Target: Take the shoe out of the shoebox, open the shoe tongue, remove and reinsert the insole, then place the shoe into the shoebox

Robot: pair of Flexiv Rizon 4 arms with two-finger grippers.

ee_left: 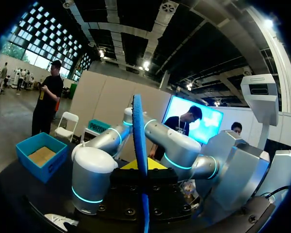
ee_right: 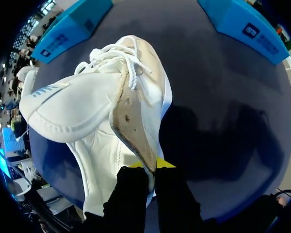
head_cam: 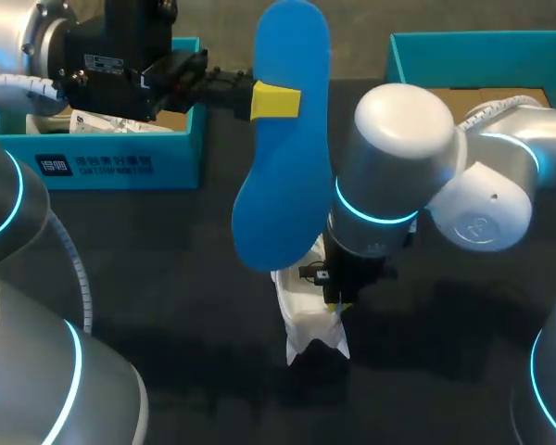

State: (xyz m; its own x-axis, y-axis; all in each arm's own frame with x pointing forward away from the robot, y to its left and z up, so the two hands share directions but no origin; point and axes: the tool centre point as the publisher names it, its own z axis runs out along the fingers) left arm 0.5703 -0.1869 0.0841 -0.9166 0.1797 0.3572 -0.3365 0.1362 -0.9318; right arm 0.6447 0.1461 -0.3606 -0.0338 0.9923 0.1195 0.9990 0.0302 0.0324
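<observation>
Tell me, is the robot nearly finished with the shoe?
About halfway. Done: the white shoe sits out on the table, its tongue pulled open, and the blue insole is out. In hand: the left gripper holds the insole up, the right gripper pinches the side edge of the shoe's opening. Left: slide the insole back in, then put the shoe into the blue shoebox.

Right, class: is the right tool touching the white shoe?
Touching. The right wrist view shows the right tool pinching a flap of the white shoe between both fingers.
</observation>
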